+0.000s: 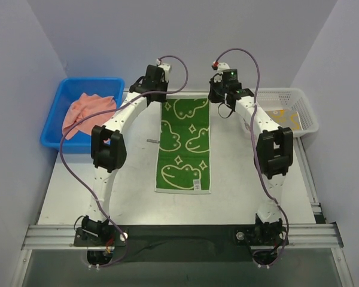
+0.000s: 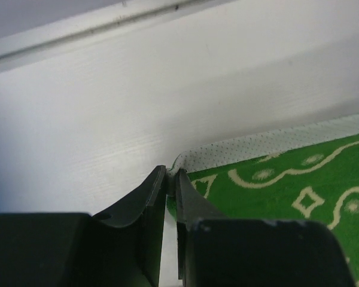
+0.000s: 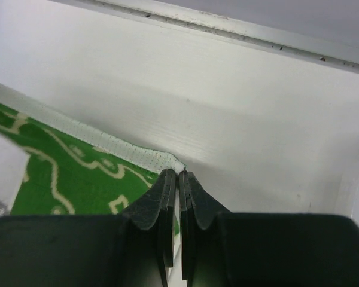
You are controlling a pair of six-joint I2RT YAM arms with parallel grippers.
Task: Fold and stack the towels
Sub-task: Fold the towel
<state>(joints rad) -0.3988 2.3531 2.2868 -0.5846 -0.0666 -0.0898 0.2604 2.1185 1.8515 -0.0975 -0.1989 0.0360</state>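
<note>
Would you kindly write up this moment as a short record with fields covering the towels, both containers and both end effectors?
green towel: at the centre of the table with its far end lifted, print side up
left end effector: shut on the green towel's far left corner
right end effector: shut on its far right corner
blue bin: left of the table, holds a crumpled pink towel
white basket: right of the table, holds a yellow towel

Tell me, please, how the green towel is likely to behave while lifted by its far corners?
Probably floppy: the green towel looks thin, so it should sag between the left claw and right claw. Likely light, since each claw seems to pinch only a corner. Its textured hem probably resists slipping.
</note>
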